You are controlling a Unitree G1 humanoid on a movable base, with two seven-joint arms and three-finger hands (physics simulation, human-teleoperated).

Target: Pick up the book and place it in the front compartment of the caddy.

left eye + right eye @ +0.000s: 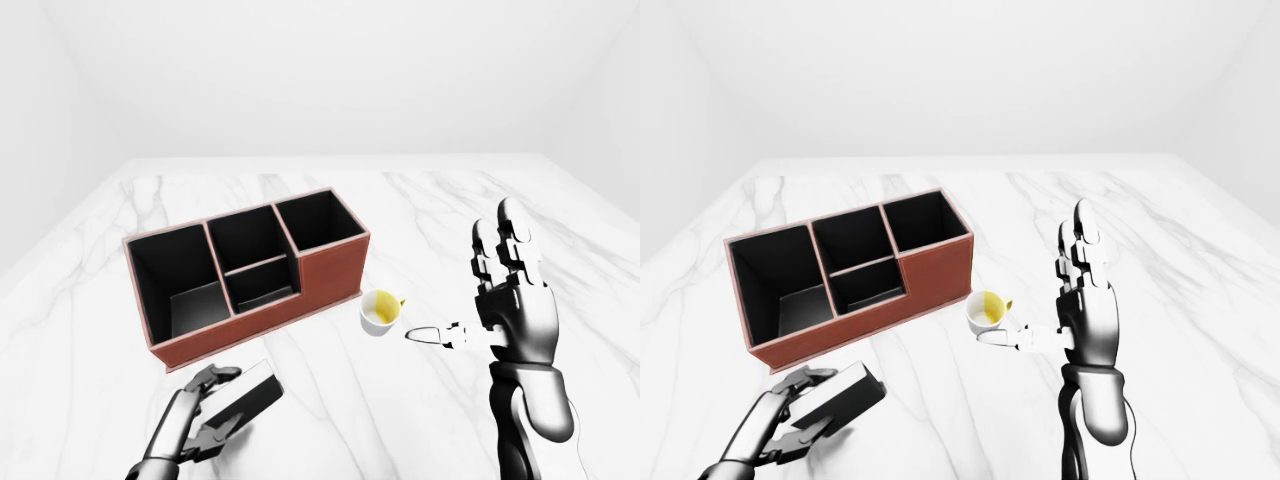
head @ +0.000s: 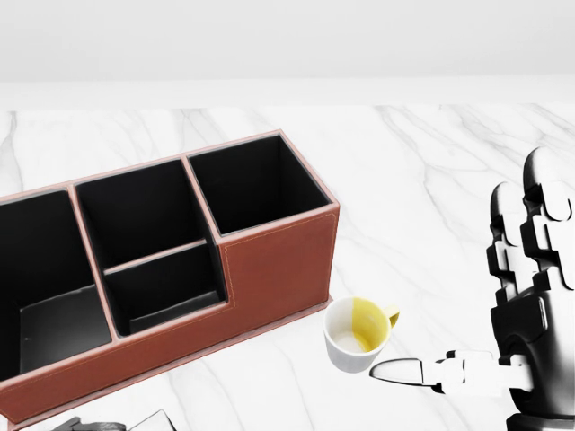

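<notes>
The dark book (image 1: 255, 398) lies flat on the marble table at the lower left, just below the caddy. My left hand (image 1: 226, 402) has its fingers curled over the book's left end, with the thumb under its near edge. The red-brown caddy (image 1: 330, 264) has black compartments: a large one at the left, a split middle pair and a tall one at the right. My right hand (image 1: 462, 280) is raised and open to the right of the cup, palm towards the caddy, holding nothing. In the head view only a corner of the book (image 2: 154, 420) shows.
A white cup with a yellow inside (image 1: 380, 312) stands by the caddy's lower right corner, with my right thumb tip just beside it. The white marble table (image 1: 420, 215) stretches up and to the right. Plain white walls surround it.
</notes>
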